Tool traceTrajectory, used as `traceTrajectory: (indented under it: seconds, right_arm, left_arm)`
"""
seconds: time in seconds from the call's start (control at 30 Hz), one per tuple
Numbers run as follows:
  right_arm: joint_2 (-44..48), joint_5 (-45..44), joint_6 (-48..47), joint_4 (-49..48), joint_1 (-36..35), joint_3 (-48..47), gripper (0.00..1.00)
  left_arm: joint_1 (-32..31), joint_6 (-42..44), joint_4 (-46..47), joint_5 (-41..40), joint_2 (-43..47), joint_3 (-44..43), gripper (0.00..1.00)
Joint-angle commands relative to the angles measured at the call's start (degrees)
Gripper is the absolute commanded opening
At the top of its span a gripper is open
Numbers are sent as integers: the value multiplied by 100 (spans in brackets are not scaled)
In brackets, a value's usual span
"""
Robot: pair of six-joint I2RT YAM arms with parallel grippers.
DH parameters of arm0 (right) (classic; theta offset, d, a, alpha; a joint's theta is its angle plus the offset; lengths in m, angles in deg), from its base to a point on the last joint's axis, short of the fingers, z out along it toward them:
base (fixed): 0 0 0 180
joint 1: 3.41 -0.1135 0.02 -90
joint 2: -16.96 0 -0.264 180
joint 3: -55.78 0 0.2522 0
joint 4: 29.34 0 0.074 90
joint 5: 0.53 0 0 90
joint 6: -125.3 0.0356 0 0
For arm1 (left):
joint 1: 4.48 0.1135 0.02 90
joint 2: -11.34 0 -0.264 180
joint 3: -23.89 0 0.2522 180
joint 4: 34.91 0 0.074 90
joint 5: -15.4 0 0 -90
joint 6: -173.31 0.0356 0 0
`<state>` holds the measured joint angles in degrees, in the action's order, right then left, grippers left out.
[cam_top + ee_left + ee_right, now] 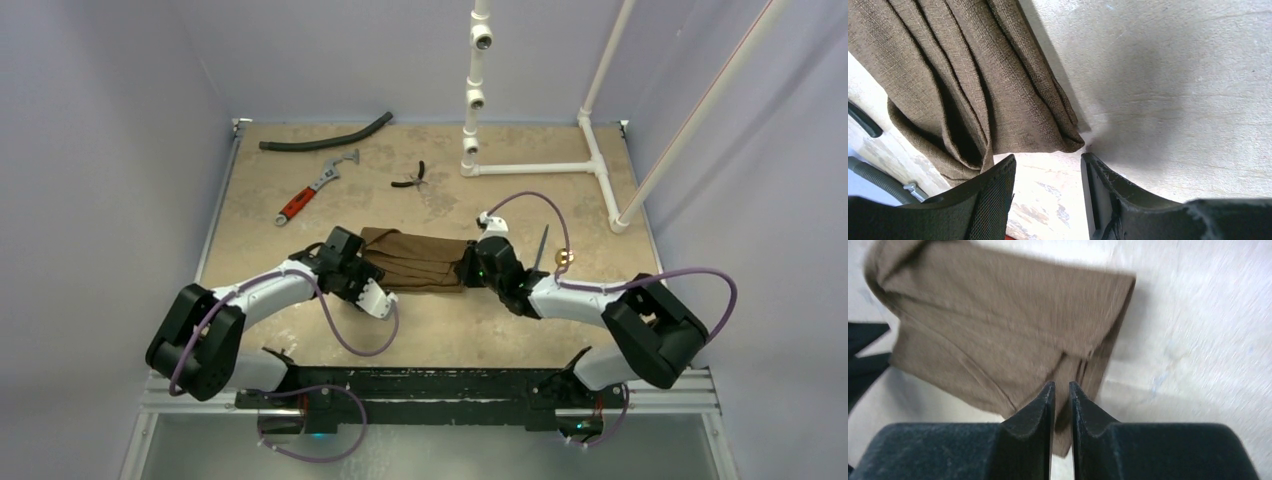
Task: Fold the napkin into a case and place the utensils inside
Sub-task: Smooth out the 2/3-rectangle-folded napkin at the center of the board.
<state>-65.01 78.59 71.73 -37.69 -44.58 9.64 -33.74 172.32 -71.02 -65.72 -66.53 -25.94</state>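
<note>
Left gripper (1048,159): jaws stand wide with nothing between them, just off the left end of the napkin (973,75); the cloth's near corner lies just ahead of one fingertip.
Right gripper (1059,386): jaws only a thin slit apart at the napkin's right end, tips over the cloth's edge; no cloth shows pinched in the slit.
Napkin: dark brown, gathered into a long band with lengthwise pleats, lying flat on the table (440,330) between the two grippers.
Utensil: one dark slim utensil (543,243) lies on the table just right of the napkin, outside the cloth; a small round piece beside it is too small to name.
Wrench (305,195): red-handled, beyond the napkin's left end, well apart from it.
Pliers (410,180): small and black, beyond the napkin's middle.
Hose (325,135): black, farthest back from the napkin.
Pipe frame (540,168): white, beyond the napkin's right end.
</note>
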Motion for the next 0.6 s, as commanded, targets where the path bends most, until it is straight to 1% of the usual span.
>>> traceTrajectory:
  seconds: [0.0,0.1,0.23,0.33,0.37,0.43,0.5,0.57]
  right_arm:
    - [78,140,363,-171,-443,407,18]
    - [29,123,553,-15,-791,417,18]
    - [393,232,517,728,-817,-30,20]
    - [581,163,214,1161,-658,-582,31]
    - [556,120,145,1313,-625,-789,33]
    - [419,35,79,1646,-578,-1113,34]
    - [442,31,87,1757,-541,-1169,36]
    - [554,-37,150,1911,-510,-1086,41]
  left_arm:
    - [34,-256,-19,269,165,95,50]
    - [34,-341,24,307,185,126,50]
    - [34,-524,19,399,296,77,50]
    - [34,-511,-148,577,450,86,50]
    - [36,-470,-207,653,496,102,50]
    - [19,-378,-241,765,542,173,48]
    - [-45,-387,-260,857,528,164,46]
    - [-172,-594,-173,924,539,103,45]
